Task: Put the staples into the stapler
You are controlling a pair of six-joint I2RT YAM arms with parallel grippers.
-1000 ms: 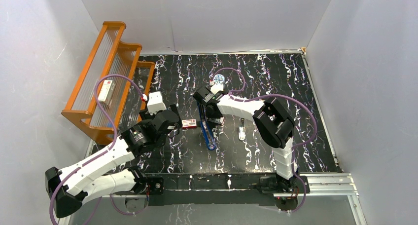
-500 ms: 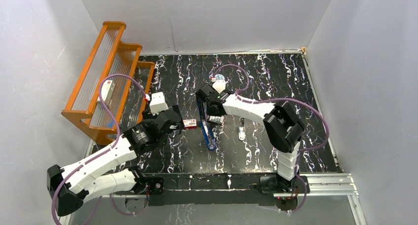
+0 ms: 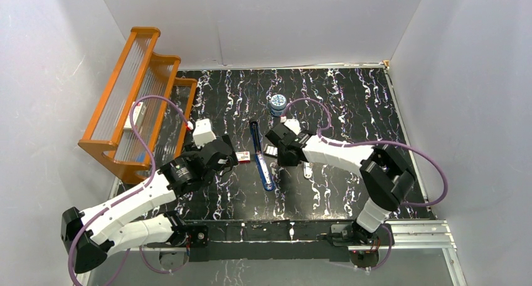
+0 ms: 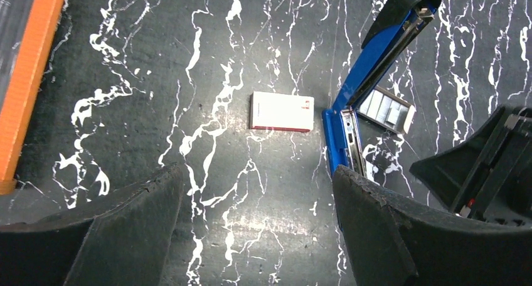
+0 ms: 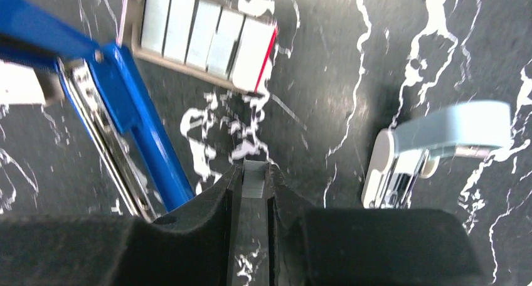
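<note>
The blue stapler [image 3: 260, 155] stands opened mid-table, its top arm raised at an angle, its metal rail [image 5: 103, 154] bare. Left of it lies the red-and-white staple box sleeve [image 4: 281, 111]. To its right, the pale tray [image 5: 201, 38] holds several silvery staple strips. My right gripper [image 5: 255, 170] hovers just near of the tray, right of the stapler, shut on one grey staple strip [image 5: 255, 180] that sticks out past its fingertips. My left gripper [image 4: 257, 192] is open and empty, just near of the sleeve; from above it [image 3: 231, 159] sits left of the sleeve [image 3: 243, 157].
A white and light-blue staple remover [image 5: 433, 148] lies right of my right gripper. A round blue tin [image 3: 277, 103] stands further back. The orange stepped rack [image 3: 135, 85] with a white box [image 3: 135, 116] fills the left side. White walls enclose the table.
My right arm has swung right and toward the near side, off the stapler's far end, uncovering the blue tin. My left gripper has edged closer to the box sleeve.
</note>
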